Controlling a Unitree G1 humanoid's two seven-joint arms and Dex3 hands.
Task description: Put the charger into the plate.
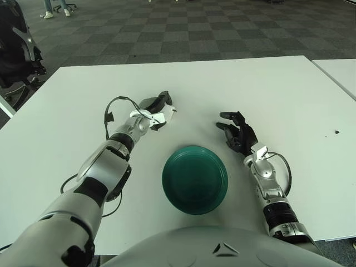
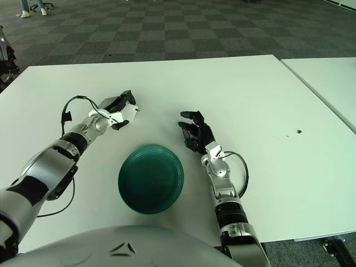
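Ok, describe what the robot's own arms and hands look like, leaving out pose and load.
Both arms have silver-grey shells broken by black joint bands. The left hand and right hand each have black fingers on a white and silver wrist block. A thin black cable loops free above the left forearm, and another black loop runs beside the right wrist. No lettering or markings are legible.

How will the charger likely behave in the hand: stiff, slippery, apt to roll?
Probably stiff and light: the charger looks like a small white block in the left hand. Flat faces suggest it won't roll. Its smooth shell might slip.
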